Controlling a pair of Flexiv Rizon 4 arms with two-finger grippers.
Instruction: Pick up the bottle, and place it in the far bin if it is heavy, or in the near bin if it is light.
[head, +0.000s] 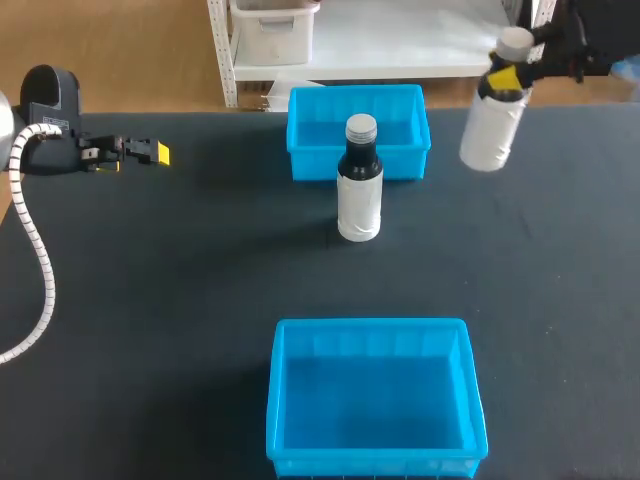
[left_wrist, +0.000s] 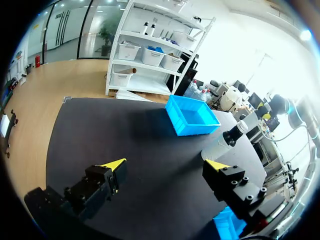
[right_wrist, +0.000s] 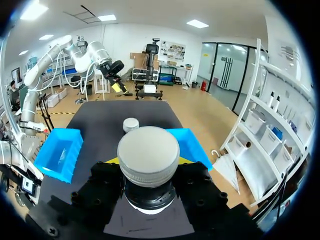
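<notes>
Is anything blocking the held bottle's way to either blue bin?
Nothing visible. The held bottle hangs right of the far bin; the other bottle stands before that bin, clear of the way to the near bin.

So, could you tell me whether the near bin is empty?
Empty: the near bin shows only its bare blue floor in the head view.

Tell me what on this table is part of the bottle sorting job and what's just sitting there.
In the job:
- held bottle, gripped at its neck by the right hand
- far bin
- near bin

Sitting by:
- standing bottle, before the far bin
- left hand, open, empty
</notes>
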